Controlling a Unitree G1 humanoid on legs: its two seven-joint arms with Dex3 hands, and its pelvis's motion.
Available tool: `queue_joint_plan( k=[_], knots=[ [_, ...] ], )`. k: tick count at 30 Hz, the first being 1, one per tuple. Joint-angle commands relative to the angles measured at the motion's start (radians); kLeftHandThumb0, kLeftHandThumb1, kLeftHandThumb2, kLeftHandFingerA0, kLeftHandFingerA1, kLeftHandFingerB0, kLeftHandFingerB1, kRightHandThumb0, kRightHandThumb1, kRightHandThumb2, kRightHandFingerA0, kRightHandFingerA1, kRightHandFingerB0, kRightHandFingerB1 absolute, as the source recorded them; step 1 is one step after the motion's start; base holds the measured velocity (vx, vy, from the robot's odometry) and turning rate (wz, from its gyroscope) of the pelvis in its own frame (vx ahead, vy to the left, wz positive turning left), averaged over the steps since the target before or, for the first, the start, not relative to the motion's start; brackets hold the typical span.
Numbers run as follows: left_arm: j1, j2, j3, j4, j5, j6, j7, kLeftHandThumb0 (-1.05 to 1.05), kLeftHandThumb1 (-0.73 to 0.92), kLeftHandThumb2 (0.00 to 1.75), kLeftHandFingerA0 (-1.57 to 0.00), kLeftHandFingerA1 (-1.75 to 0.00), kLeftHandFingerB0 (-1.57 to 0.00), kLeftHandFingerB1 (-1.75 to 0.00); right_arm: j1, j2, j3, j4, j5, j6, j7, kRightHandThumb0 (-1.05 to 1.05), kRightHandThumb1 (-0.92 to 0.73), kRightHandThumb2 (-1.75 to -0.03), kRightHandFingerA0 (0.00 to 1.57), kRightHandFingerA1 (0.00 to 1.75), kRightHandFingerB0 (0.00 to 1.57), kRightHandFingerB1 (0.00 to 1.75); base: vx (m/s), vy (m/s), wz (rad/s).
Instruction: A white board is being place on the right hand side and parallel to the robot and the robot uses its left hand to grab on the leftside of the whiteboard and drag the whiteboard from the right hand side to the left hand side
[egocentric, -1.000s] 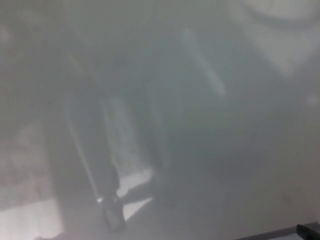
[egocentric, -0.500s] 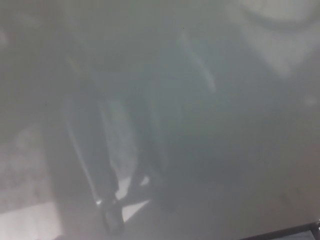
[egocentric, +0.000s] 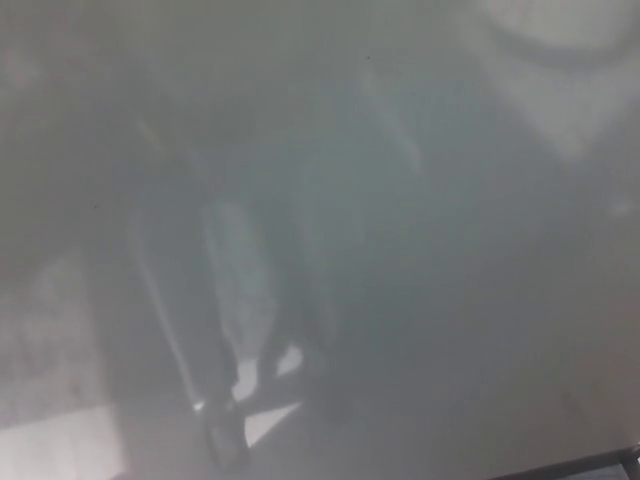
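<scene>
The whiteboard (egocentric: 420, 250) fills almost the whole head view, very close to the camera. Its glossy grey-white surface shows only blurred, dim reflections: dark upright shapes at centre left and a bright patch low down. A thin dark strip, the board's lower edge (egocentric: 570, 466), crosses the bottom right corner. Neither of my hands shows anywhere in the picture, so I cannot see where they stand relative to the board.
A tiny dark sliver (egocentric: 636, 456) sits at the far right just above the board's edge; what it is cannot be told. A pale curved reflection (egocentric: 560, 40) lies at the top right.
The reflections have slid slightly and the board's dark lower edge has dropped a little in the corner. The black object seen at the bottom right has nearly left the picture.
</scene>
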Motion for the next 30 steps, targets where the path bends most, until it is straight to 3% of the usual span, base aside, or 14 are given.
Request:
queue_joint_plan(
  k=[1,3,4,5,7,8,9,11,12,15,18,21,27,30],
  knots=[
    [0.017,-0.02,-0.085,0.0,0.08,-0.042,0.136,-0.29,0.68,0.6,-0.33,-0.33,0.0,-0.17,0.017,-0.012,0.001,0.001,-0.004,-0.024,-0.001,-0.26,-0.92,-0.68,0.84,0.55,0.35,0.31,0.0,0.0,0.0],
    [0.021,-0.023,-0.119,0.002,0.094,-0.057,0.16,-0.28,0.7,0.61,-0.34,-0.36,0.0,-0.16,0.019,-0.014,0.008,0.002,-0.012,-0.021,-0.013,-0.26,-0.92,-0.68,0.82,0.55,0.35,0.31,0.0,0.0,0.0],
    [0.028,-0.025,-0.123,0.004,0.093,-0.06,0.166,-0.19,0.69,1.09,-0.01,-0.47,-0.01,-0.5,0.026,-0.013,0.01,0.002,-0.015,-0.026,-0.016,-0.26,-0.92,-0.69,0.8,0.55,0.35,0.32,0.0,0.0,0.0],
    [0.037,-0.027,-0.127,0.007,0.089,-0.064,0.175,-0.19,0.69,1.09,-0.01,-0.47,-0.01,-0.5,0.038,-0.012,0.014,0.002,-0.019,-0.033,-0.019,-0.26,-0.92,-0.69,0.8,0.55,0.35,0.32,0.0,0.0,0.0],
    [0.041,-0.028,-0.142,0.007,0.097,-0.07,0.199,-0.2,0.68,1.09,-0.01,-0.46,-0.01,-0.5,0.042,-0.011,0.016,0.003,-0.019,-0.031,-0.019,-0.26,-0.92,-0.68,0.81,0.55,0.35,0.31,0.0,0.0,0.0],
    [0.051,-0.027,-0.156,0.006,0.108,-0.079,0.214,-0.32,0.71,0.61,-0.26,-0.31,0.0,-0.22,0.05,-0.01,0.017,0.005,-0.02,-0.029,-0.017,-0.27,-0.92,-0.68,0.79,0.55,0.35,0.31,0.0,0.0,0.0],
    [0.058,-0.027,-0.167,0.004,0.115,-0.085,0.219,-0.36,0.54,0.8,-0.23,-0.45,0.0,-0.21,0.058,-0.013,0.027,0.006,-0.033,-0.038,-0.021,-0.26,-0.92,-0.68,0.78,0.55,0.35,0.31,0.0,0.0,0.0],
    [0.061,-0.028,-0.186,0.003,0.126,-0.096,0.226,-0.32,0.71,0.61,-0.28,-0.32,0.0,-0.22,0.063,-0.014,0.036,0.004,-0.041,-0.042,-0.032,-0.26,-0.92,-0.68,0.78,0.54,0.35,0.31,0.0,0.0,0.0],
    [0.059,-0.03,-0.196,0.006,0.133,-0.096,0.229,-0.35,0.55,0.8,-0.26,-0.45,0.0,-0.2,0.063,-0.01,0.03,0.004,-0.031,-0.044,-0.022,-0.26,-0.92,-0.68,0.77,0.56,0.35,0.31,0.0,0.0,0.0],
    [0.053,-0.032,-0.218,0.01,0.146,-0.098,0.249,-0.32,0.72,0.62,-0.45,-0.68,0.0,-0.22,0.062,-0.009,0.04,0.005,-0.041,-0.057,-0.041,-0.26,-0.92,-0.68,0.79,0.56,0.36,0.31,0.0,0.0,0.0],
    [0.048,-0.035,-0.248,0.013,0.167,-0.107,0.283,-0.37,0.6,0.79,-0.46,-0.66,-0.02,-0.18,0.061,-0.009,0.039,0.006,-0.038,-0.052,-0.035,-0.27,-0.92,-0.67,0.79,0.55,0.36,0.31,0.0,0.0,0.0],
    [0.049,-0.035,-0.254,0.012,0.164,-0.115,0.282,-0.33,0.72,0.61,-0.43,-0.36,0.0,-0.23,0.06,-0.006,0.036,0.006,-0.035,-0.046,-0.038,-0.26,-0.92,-0.67,0.78,0.55,0.36,0.31,0.0,0.0,0.0],
    [0.038,-0.03,-0.249,0.015,0.154,-0.111,0.277,-0.38,0.58,0.81,-0.38,-0.52,0.0,-0.19,0.043,-0.003,0.033,0.008,-0.034,-0.041,-0.043,-0.27,-0.91,-0.67,0.78,0.55,0.37,0.32,0.0,0.0,0.0],
    [0.05,-0.04,-0.23,0.006,0.134,-0.144,0.297,-0.33,0.7,0.6,-0.49,-0.46,-0.05,-0.25,0.044,-0.01,0.06,0.011,-0.065,-0.05,-0.061,-0.26,-0.92,-0.69,0.76,0.56,0.34,0.31,0.0,0.0,0.0]
  ],
)
